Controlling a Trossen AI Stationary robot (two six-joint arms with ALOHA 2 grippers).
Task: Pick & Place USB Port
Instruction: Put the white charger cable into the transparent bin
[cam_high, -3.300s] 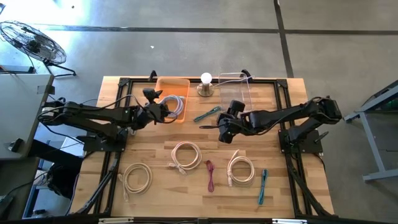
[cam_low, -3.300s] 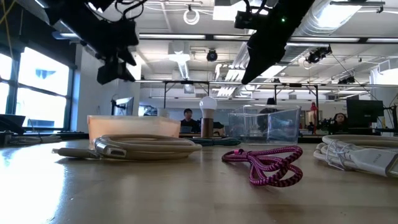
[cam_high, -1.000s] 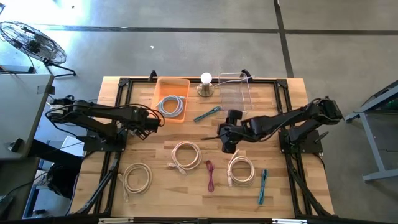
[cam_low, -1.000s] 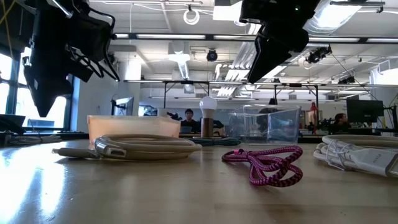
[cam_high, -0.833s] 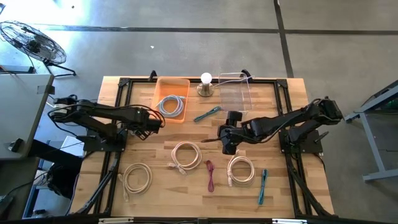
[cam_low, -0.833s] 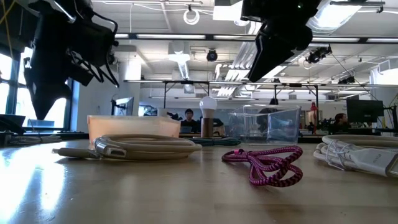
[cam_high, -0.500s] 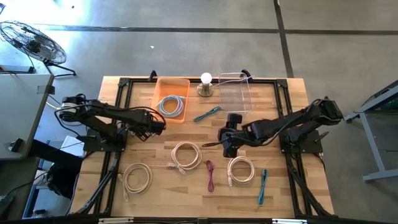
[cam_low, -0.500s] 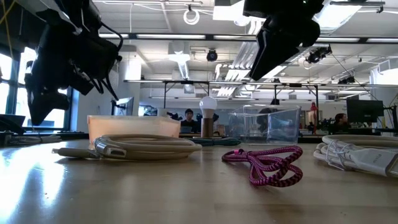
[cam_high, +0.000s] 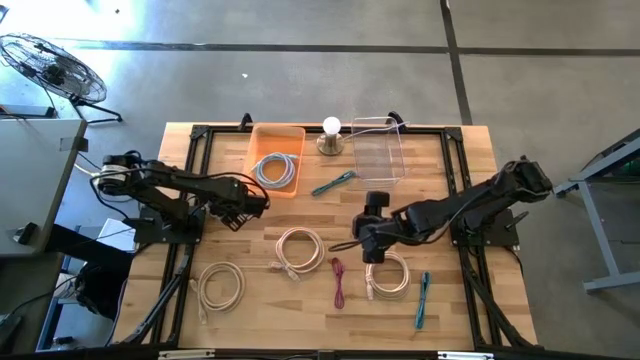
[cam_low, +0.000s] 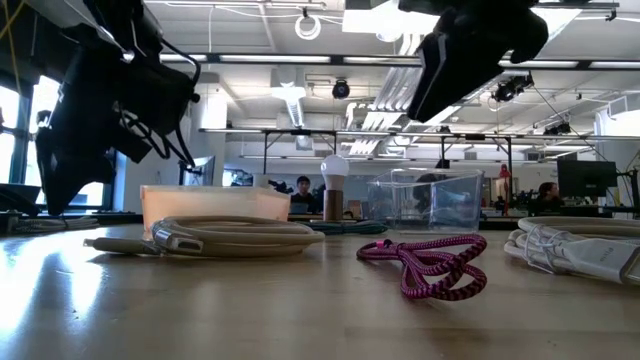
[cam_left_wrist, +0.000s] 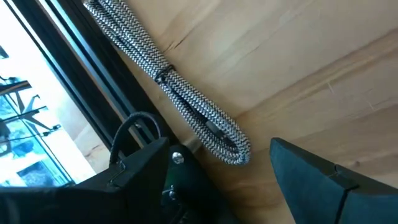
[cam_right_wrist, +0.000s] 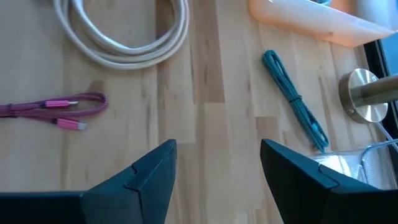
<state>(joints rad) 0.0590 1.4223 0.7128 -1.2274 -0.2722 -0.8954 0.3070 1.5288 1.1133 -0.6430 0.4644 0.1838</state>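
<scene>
Lying on wooden table, white cable coils, pink cable, teal cables

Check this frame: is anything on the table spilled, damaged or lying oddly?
Nothing stands out. The coiled white cables, pink cable and teal cables lie flat on the wooden table. One coiled cable sits in the orange tray; the clear plastic bin is upright. Both grippers, left gripper and right gripper, are open and empty.

Both grippers' jaws apart, empty

Wooden table bears coiled cables (white, pink, teal); bins.
</scene>
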